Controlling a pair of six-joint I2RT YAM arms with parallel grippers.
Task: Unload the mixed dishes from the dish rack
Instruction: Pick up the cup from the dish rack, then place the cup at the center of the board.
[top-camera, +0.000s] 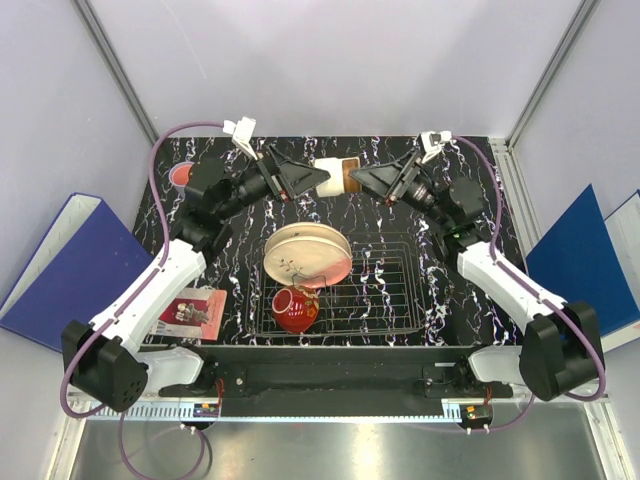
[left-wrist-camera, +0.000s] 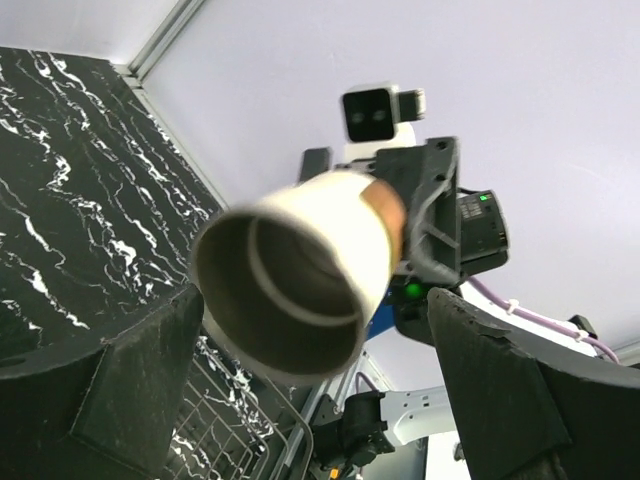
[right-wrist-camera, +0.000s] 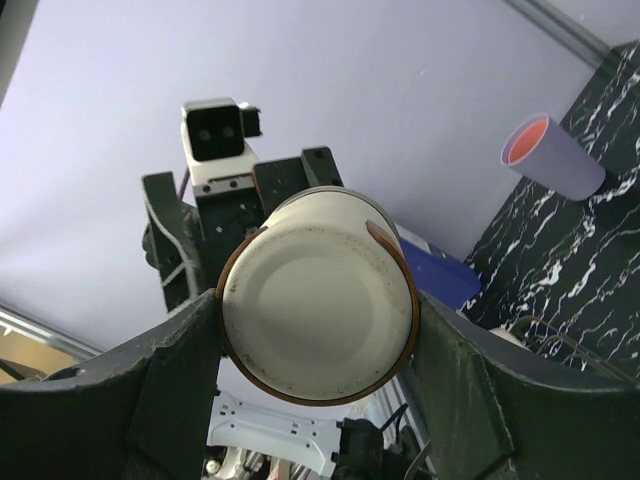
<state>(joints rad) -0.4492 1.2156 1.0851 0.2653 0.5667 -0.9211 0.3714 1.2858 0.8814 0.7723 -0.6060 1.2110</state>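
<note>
My right gripper (right-wrist-camera: 318, 310) is shut on the base of the small brown-cream cup (right-wrist-camera: 318, 300), held in the air above the back of the table (top-camera: 335, 176). The cup's mouth (left-wrist-camera: 290, 285) faces my left gripper (left-wrist-camera: 315, 300), whose fingers (left-wrist-camera: 150, 380) stand open either side of its rim without touching. The two grippers meet nose to nose, left (top-camera: 318, 178) and right (top-camera: 352, 178). Below them the wire dish rack (top-camera: 390, 290) holds a cream and pink plate (top-camera: 307, 254) leaning on edge and a glossy red bowl-cup (top-camera: 296, 309).
A lilac tumbler (right-wrist-camera: 552, 155) stands upright at the table's back left (top-camera: 180, 175). A red printed card (top-camera: 197, 307) lies left of the rack. Blue binders lean outside the table, one at the left (top-camera: 60, 265) and one at the right (top-camera: 585, 255).
</note>
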